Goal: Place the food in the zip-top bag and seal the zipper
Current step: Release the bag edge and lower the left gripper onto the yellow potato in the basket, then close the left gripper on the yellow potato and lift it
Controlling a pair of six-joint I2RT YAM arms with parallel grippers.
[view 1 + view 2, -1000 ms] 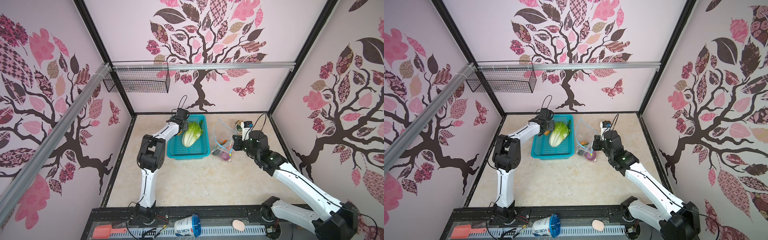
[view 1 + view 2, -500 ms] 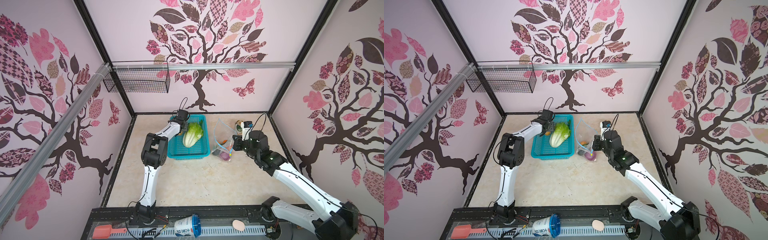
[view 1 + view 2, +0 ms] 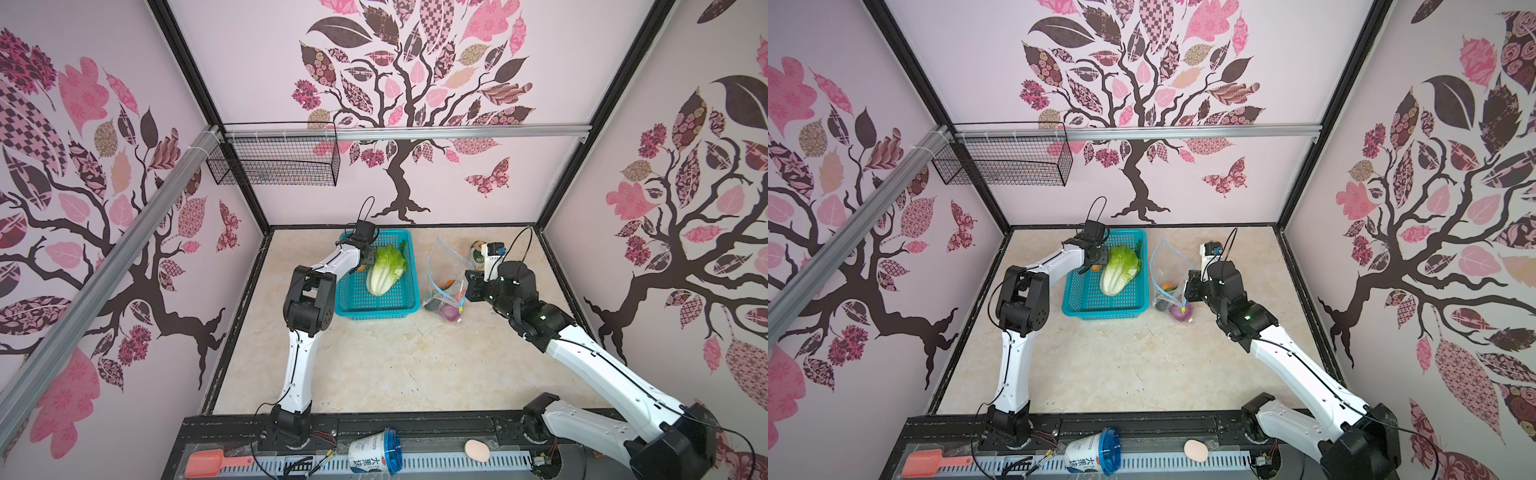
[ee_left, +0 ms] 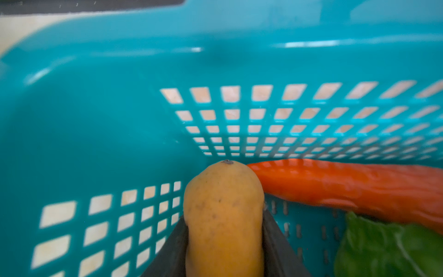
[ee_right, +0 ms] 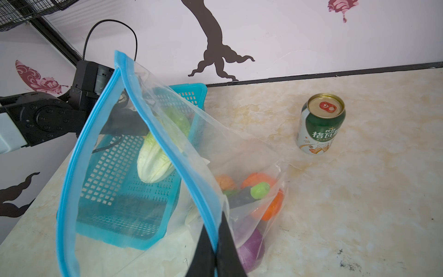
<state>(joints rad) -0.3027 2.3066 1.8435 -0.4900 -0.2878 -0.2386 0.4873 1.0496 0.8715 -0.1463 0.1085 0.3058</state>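
The left gripper (image 3: 365,261), which hung with its jaws wider over the far left corner of the teal basket (image 3: 376,311) a second ago, has now drawn them in against both sides of the potato (image 4: 224,215), so a grasp looks just made. The potato is not yet lifted and lies on the basket floor, touching the carrot (image 4: 347,182), with the napa cabbage (image 3: 384,270) just beside. Near the table's far edge, just right of the basket, the right gripper (image 5: 215,244) stays pinched on the zipper (image 5: 68,172), holding the zip-top bag (image 5: 215,144) open with the purple onion (image 5: 251,242) and pumpkin (image 5: 271,208) inside. Three vegetables still wait, and sealing comes last.
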